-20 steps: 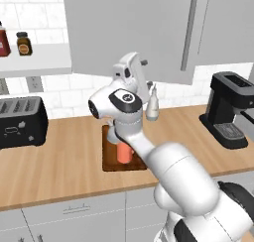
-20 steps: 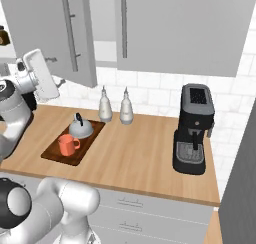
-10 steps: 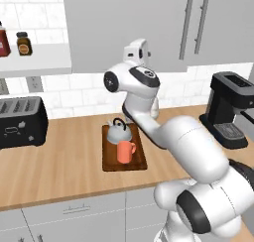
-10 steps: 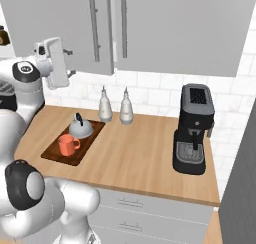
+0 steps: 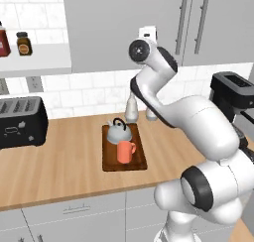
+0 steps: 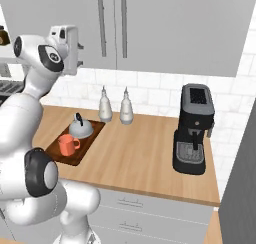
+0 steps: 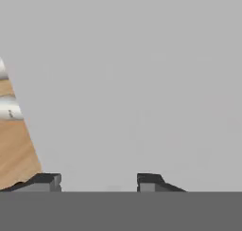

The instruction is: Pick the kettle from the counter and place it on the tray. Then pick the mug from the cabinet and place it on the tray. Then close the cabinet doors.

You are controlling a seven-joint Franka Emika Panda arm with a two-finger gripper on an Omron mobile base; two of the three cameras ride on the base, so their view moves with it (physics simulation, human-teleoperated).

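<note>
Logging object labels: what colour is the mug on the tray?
Orange-coral; the mug shows best in the left base view, on the dark-brown tray.

- The white arm hides part of the flat grey cabinet door (image 5: 124, 32).
- The black coffee machine (image 5: 233, 94) is cut by the left base view's right edge.
- The black toaster (image 5: 20, 122) is cut by its left edge.

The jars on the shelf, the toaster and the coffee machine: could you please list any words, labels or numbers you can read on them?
None can be read.
Two jars on the white shelf: label patches, too blurred to read.
Toaster: small light marks on its front, too small to read.
Coffee machine: no lettering shows.
Cabinet doors: plain grey, no text.
</note>
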